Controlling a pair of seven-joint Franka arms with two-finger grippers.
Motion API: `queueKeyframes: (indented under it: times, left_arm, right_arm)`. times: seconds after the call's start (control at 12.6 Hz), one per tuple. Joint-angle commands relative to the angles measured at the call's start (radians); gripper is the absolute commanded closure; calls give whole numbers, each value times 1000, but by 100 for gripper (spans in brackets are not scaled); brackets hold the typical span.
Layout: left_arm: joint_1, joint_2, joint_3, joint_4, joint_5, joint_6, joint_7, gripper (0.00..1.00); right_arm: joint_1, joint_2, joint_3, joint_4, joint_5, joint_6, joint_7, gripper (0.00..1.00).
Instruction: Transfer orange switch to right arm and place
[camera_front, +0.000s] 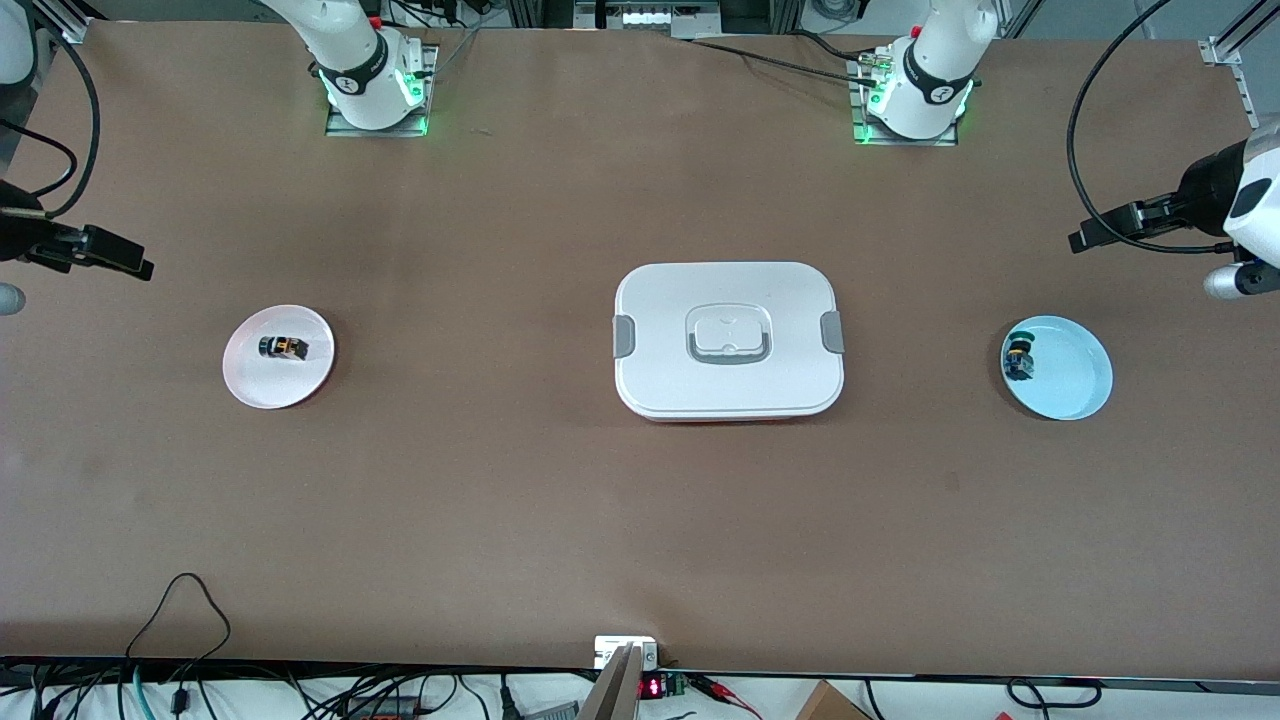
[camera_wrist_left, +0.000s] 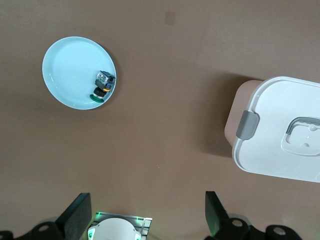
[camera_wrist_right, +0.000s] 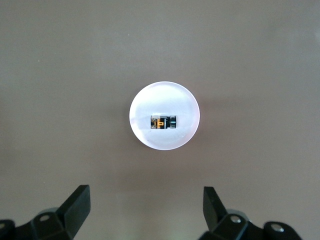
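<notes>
The brown table (camera_front: 560, 520) carries three items in a row. At its centre sits a closed white lidded container (camera_front: 729, 340) with grey latches. Toward the left arm's end lies a pale blue plate (camera_front: 1075, 385) holding a black part with a green cap (camera_front: 1019, 359). Toward the right arm's end lies a white plate (camera_front: 270, 385), and on it the orange switch (camera_front: 283, 347) rests on its side, near the plate's middle.

The left gripper (camera_wrist_left: 145, 220) is held high over the bare table, fingers spread wide and empty. The right gripper (camera_wrist_right: 145, 215) is raised above the table beside the white plate, fingers likewise spread wide and empty, with the switch in plain sight of its camera.

Assessment: no step has begun; nothing is grasped and neither gripper is near any part. The opening move appears to call for a descent onto the white plate and a closing of the fingers across the switch's short body without nudging the plate.
</notes>
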Motion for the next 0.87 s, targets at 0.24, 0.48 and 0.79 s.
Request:
queueKeyframes:
  times: [0.24, 0.48, 0.79]
  left_arm:
    - [-28, 10, 20, 62, -1, -15, -3, 0]
    - [-33, 8, 6, 66, 20, -18, -1, 0]
    - [-32, 4, -22, 64, 27, -11, 2, 0]
  right_arm:
    - [21, -55, -6, 10, -11, -23, -16, 0]
    - [23, -53, -4, 18, -9, -40, -6, 0]
    - [24, -35, -6, 59, -5, -43, -9, 0]
